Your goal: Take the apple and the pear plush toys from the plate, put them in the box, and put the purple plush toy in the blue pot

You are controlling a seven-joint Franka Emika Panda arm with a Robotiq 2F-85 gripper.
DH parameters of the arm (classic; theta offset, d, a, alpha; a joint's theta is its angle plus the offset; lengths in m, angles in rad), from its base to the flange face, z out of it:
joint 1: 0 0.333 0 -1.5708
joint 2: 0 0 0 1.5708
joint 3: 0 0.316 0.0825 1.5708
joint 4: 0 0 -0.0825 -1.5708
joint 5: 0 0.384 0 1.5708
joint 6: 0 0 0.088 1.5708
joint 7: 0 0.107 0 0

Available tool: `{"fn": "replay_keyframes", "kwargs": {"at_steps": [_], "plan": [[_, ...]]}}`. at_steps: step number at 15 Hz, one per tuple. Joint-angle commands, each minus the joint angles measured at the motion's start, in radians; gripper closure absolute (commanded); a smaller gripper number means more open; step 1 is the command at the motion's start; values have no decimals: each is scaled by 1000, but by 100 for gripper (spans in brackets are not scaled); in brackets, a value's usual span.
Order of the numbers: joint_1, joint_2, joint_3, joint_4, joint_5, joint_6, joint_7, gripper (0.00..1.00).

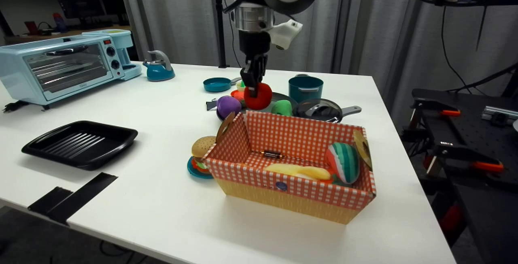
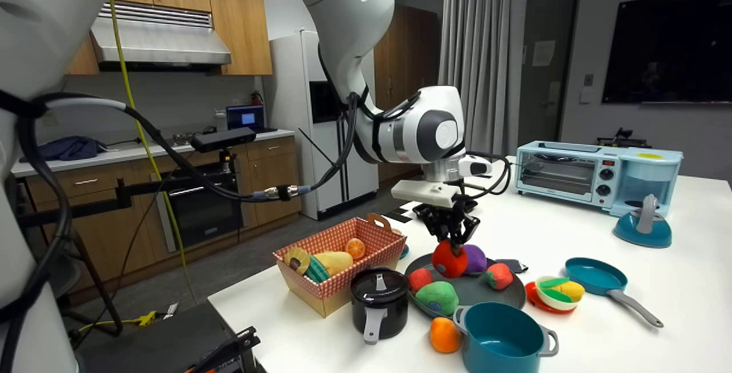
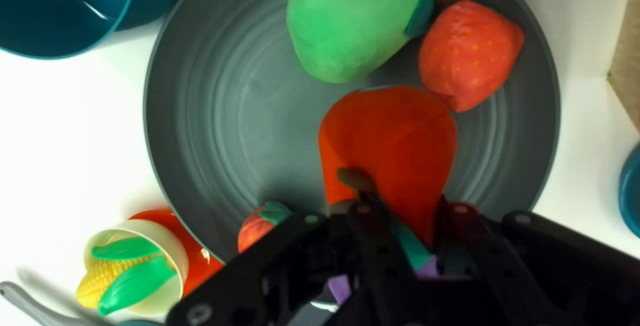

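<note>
My gripper (image 1: pixel 254 90) is shut on the red apple plush (image 1: pixel 258 97) and holds it over the dark grey plate (image 3: pixel 215 116). The apple also shows in an exterior view (image 2: pixel 449 260) and the wrist view (image 3: pixel 395 136). The green pear plush (image 3: pixel 355 21) lies on the plate, also seen in an exterior view (image 2: pixel 436 297). The purple plush toy (image 2: pixel 475 258) sits at the plate's edge; in the wrist view the fingers mostly hide it. The red-checked box (image 1: pixel 283 205) stands beside the plate. The blue pot (image 2: pixel 503 338) stands at the plate's other side, open at the top.
Strawberry plushes (image 3: pixel 470 53) lie on the plate. A black lidded pot (image 2: pixel 380 304) stands between box and plate. An orange plush (image 2: pixel 445 334) lies by the blue pot. A corn bowl (image 2: pixel 557 293) and blue pan (image 2: pixel 595 274) are beyond. The box holds several plush foods.
</note>
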Motion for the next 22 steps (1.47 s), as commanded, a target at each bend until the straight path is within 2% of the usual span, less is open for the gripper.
{"fn": "replay_keyframes", "kwargs": {"at_steps": [1,4,8,13,17,18,19,22], "plan": [[56,-179,-14,-145,-27,-39,69,94],[96,-272,5,-200,-59,-77,101,94],[122,-318,68,-227,-81,-138,97,94],[128,-264,135,-210,-60,-135,70,94],[121,-214,140,-183,-53,-144,63,94],[120,-205,136,-177,-54,-151,63,52],[118,-196,135,-171,-50,-159,58,51],[117,-180,127,-159,-56,-173,54,28]]}}
